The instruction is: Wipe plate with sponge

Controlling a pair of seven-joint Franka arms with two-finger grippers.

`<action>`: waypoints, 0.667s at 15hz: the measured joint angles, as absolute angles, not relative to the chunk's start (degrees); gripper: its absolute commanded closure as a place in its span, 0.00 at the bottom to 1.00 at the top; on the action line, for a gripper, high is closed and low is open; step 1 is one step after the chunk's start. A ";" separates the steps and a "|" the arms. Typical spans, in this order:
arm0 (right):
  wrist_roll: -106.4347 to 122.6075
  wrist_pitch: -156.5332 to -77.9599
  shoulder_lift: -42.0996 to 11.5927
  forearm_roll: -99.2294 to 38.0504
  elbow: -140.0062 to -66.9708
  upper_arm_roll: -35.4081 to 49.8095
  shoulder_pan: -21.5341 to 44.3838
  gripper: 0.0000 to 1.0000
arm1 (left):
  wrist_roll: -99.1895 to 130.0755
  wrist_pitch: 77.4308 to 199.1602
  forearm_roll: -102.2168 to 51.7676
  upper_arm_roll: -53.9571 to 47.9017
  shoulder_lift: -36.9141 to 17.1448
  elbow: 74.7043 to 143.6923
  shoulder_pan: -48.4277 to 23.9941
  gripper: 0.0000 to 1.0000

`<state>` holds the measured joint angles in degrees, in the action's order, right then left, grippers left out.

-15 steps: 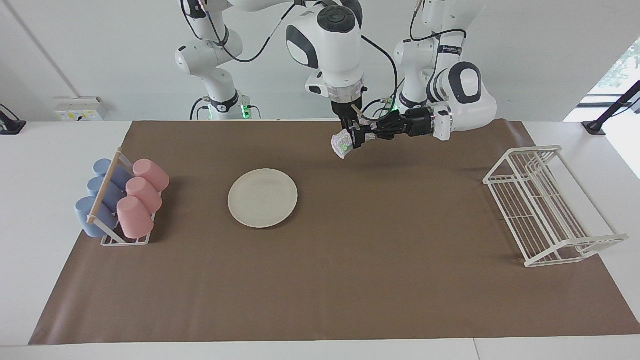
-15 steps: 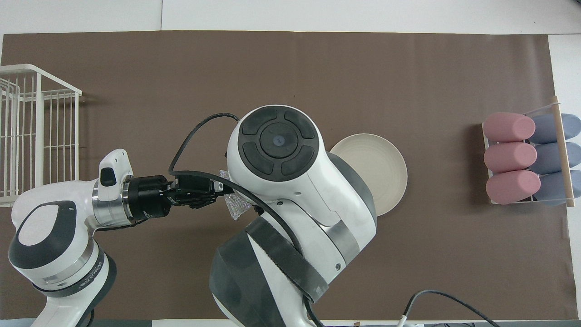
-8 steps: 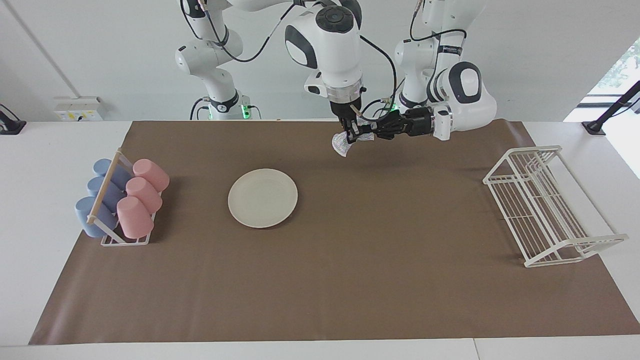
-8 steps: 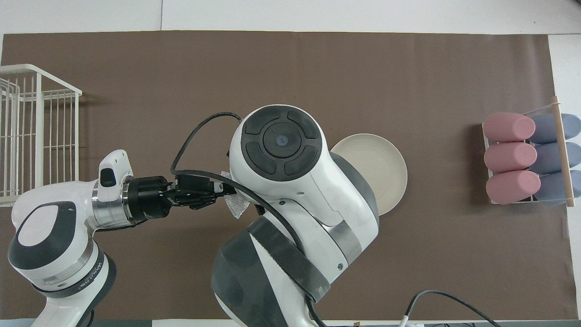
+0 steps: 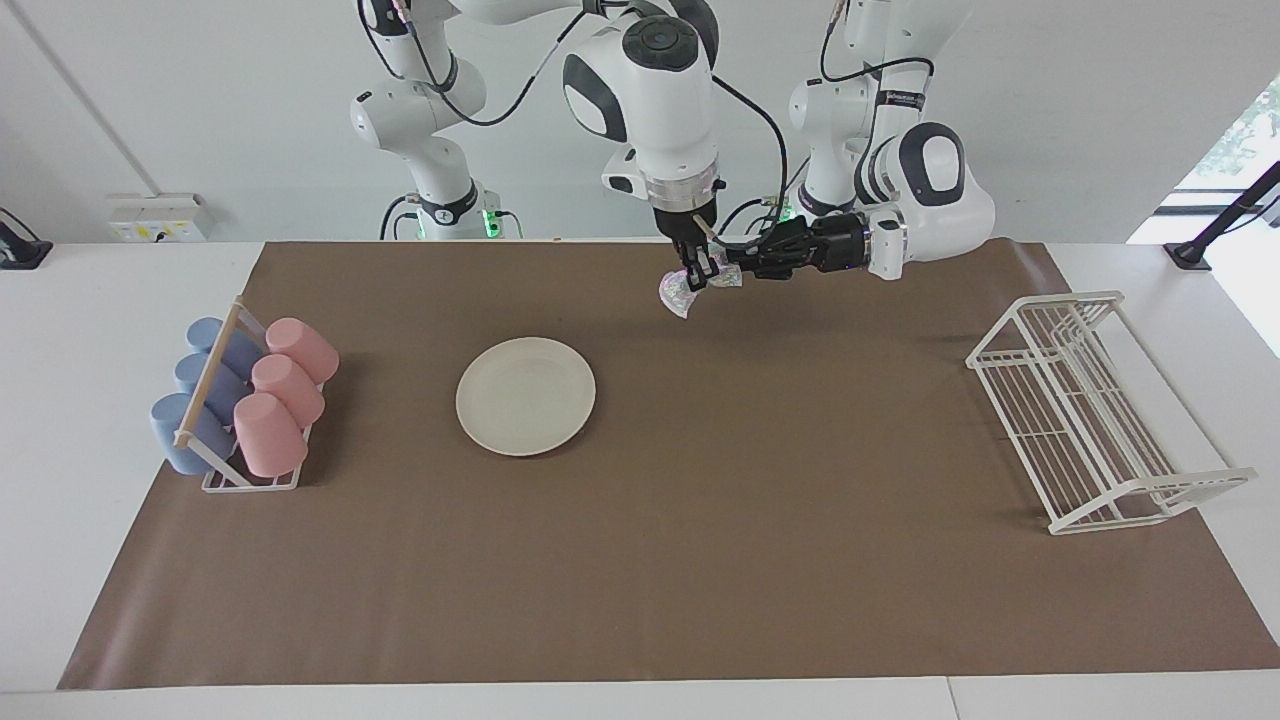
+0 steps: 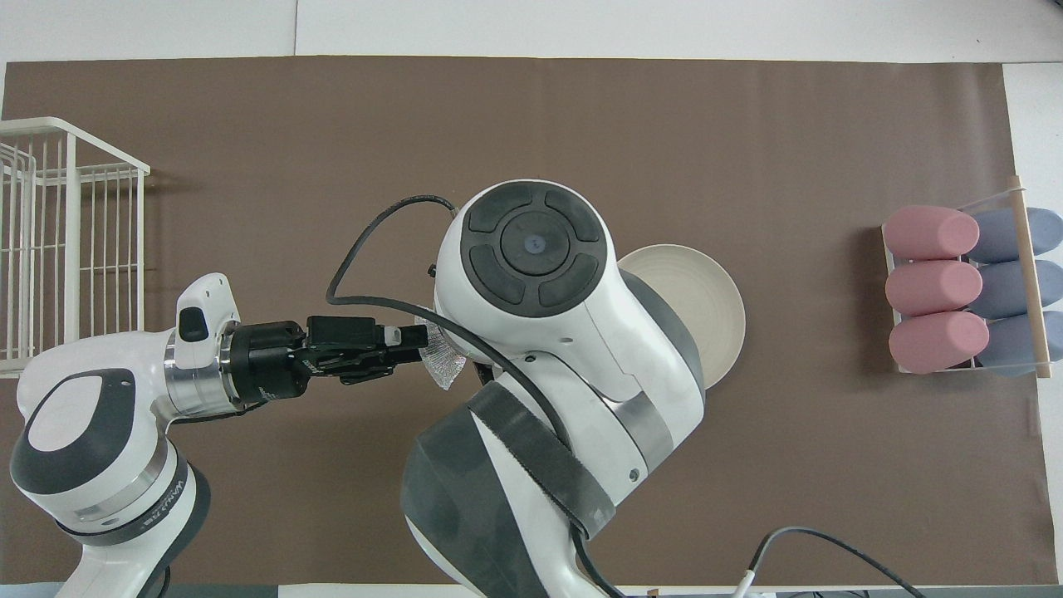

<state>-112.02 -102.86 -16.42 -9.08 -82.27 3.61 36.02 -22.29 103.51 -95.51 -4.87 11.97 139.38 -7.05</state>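
Note:
The silvery sponge [image 5: 679, 293] hangs in the air over the brown mat, close to the robots. It also shows in the overhead view [image 6: 441, 366]. My left gripper [image 5: 728, 272] reaches in level from the left arm's end and is opening to let go of the sponge; its tips also show in the overhead view [image 6: 425, 339]. My right gripper [image 5: 695, 275] points straight down onto the same sponge from above. In the overhead view it is hidden under its own arm. The cream plate [image 5: 525, 395] lies flat on the mat, toward the right arm's end, half covered by the right arm in the overhead view [image 6: 710, 307].
A rack of pink and blue cups [image 5: 245, 400] stands at the right arm's end of the mat, seen also from overhead [image 6: 963, 291]. A white wire rack [image 5: 1090, 410] stands at the left arm's end [image 6: 66, 241]. A brown mat [image 5: 700, 560] covers the table.
Only my right gripper has shifted slightly toward the right arm's end, with the sponge between the two grippers. The plate and both racks have not moved.

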 measured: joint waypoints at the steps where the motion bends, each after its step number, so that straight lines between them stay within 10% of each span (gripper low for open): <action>1: -112.02 -102.94 -16.15 -9.06 -83.23 3.60 35.72 1.00 | -22.28 103.51 -95.51 -4.83 12.01 139.39 -7.05 0.00; 10: -104.28 -131.77 -6.52 -8.95 -118.40 3.40 27.15 1.00 | -20.42 103.95 -93.68 -4.47 12.12 139.31 -5.84 0.00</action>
